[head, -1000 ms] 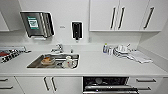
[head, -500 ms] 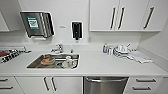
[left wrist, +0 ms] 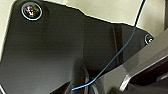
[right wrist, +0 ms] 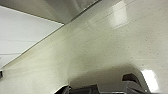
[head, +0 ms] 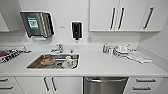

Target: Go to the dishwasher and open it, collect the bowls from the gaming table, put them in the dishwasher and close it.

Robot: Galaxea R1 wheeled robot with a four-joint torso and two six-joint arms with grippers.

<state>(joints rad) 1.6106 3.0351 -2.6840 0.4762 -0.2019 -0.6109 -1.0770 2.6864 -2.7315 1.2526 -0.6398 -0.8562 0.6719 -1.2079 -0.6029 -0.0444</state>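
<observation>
Tool state on either arm cannot be told. Nearest, the dishwasher (head: 105,85) sits shut under the white tabletop (head: 100,66), right of the sink (head: 53,61); beyond, upper cabinets (head: 120,15) line the wall.

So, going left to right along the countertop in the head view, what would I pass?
Dish rack → faucet → sink with dishes → small bottle → stack of dishes → folded cloth.
</observation>
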